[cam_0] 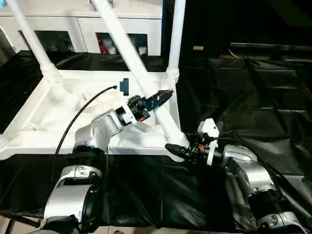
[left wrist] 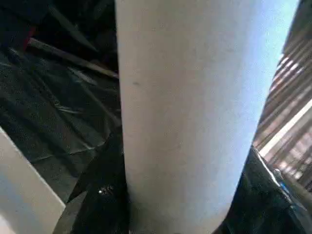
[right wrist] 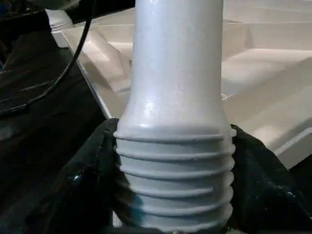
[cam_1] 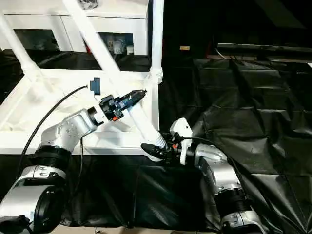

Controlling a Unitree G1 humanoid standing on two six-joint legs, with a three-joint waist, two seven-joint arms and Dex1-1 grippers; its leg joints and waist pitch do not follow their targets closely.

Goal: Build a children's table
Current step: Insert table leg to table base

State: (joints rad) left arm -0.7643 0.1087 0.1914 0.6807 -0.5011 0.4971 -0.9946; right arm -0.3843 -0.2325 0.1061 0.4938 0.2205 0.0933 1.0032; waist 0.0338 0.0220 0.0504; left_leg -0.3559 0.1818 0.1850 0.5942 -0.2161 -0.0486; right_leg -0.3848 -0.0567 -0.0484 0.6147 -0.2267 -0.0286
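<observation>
The loose leg [cam_0: 146,78] is slanting over the upturned tabletop [cam_0: 29,139], its threaded foot clamped in the right gripper [cam_0: 181,148] beside the near corner, the left gripper [cam_0: 163,97] clasping its shaft higher up.

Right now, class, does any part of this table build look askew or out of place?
Yes: one leg slants across the upturned tabletop while two others stand in corner sockets. Its threaded end sits between the right gripper fingers at the near right corner, not in a socket. The left gripper is around its shaft.
</observation>
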